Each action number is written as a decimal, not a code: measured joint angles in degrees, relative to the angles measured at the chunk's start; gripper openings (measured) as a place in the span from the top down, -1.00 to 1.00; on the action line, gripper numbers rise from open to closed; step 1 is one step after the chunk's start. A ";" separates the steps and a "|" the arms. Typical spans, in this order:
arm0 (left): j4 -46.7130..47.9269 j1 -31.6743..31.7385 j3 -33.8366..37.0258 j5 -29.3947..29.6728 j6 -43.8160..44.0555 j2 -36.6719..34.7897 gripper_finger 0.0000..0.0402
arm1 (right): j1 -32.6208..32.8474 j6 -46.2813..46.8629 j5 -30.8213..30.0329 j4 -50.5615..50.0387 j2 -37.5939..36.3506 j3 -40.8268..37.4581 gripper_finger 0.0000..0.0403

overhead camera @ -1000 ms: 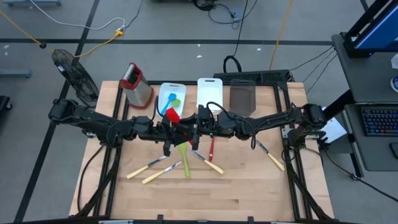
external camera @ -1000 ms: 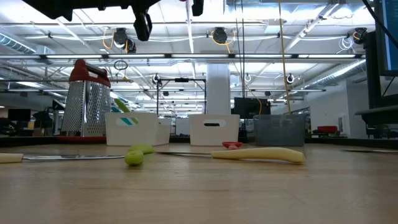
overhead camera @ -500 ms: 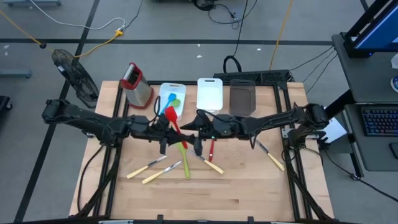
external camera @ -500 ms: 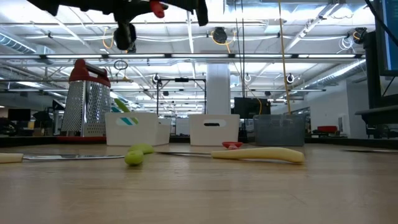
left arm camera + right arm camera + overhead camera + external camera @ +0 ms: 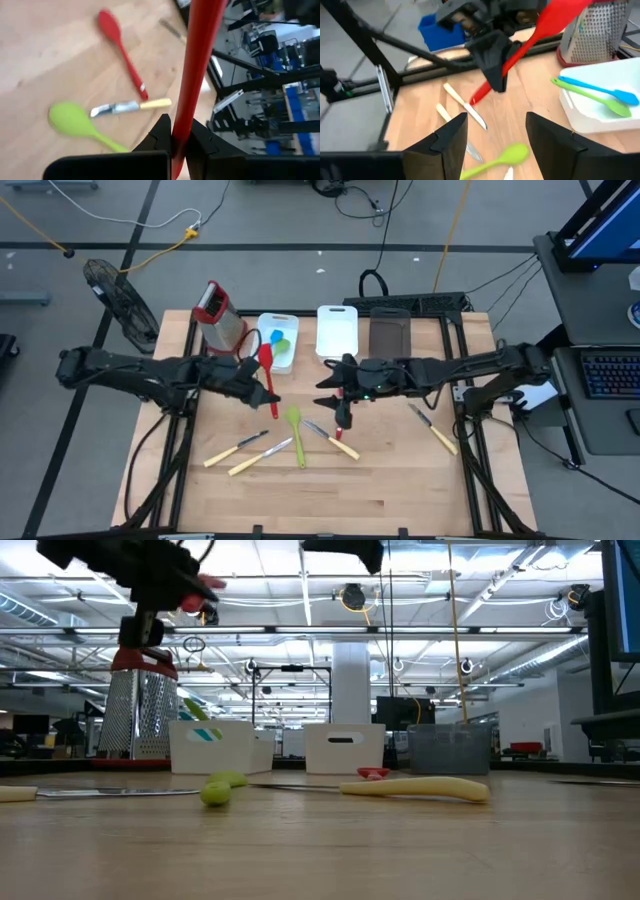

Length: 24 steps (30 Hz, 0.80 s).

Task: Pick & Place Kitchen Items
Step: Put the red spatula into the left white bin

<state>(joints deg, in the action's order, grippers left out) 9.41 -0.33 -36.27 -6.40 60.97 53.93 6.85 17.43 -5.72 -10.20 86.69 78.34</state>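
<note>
left gripper (image 5: 252,384): clamped on the red spatula (image 5: 267,370), held in the air near the white bin (image 5: 287,363)

right gripper (image 5: 340,399): fingers apart, holding nothing, hovering above the table (image 5: 380,480)

slip risk: I'm pinching the spatula low on a thin handle, so I reckon it could swivel and miss the bin

clash risk: my two arms are close together; a careless swing might bump

leftovers: green spoon (image 5: 296,424), red spoon (image 5: 120,47) and knives (image 5: 236,450) lie on the wood

writing: none I can read
</note>
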 joint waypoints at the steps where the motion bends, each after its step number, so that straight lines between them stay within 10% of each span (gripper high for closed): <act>1: 0.53 1.42 0.00 -2.61 0.57 0.20 0.93 | 0.00 -0.24 -0.02 -0.46 -0.39 -0.04 0.05; 15: 0.09 20.80 0.02 -33.97 5.68 7.28 0.93 | 0.56 -2.32 0.00 -10.44 -2.78 -0.03 0.09; 24: -19.28 28.42 0.00 -44.12 30.46 11.40 0.93 | 0.74 -12.01 -0.01 -15.67 -2.77 -0.02 0.09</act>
<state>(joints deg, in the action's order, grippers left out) -9.87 28.09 -36.27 -50.52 91.43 65.33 7.60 5.42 -5.72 -25.87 83.92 78.32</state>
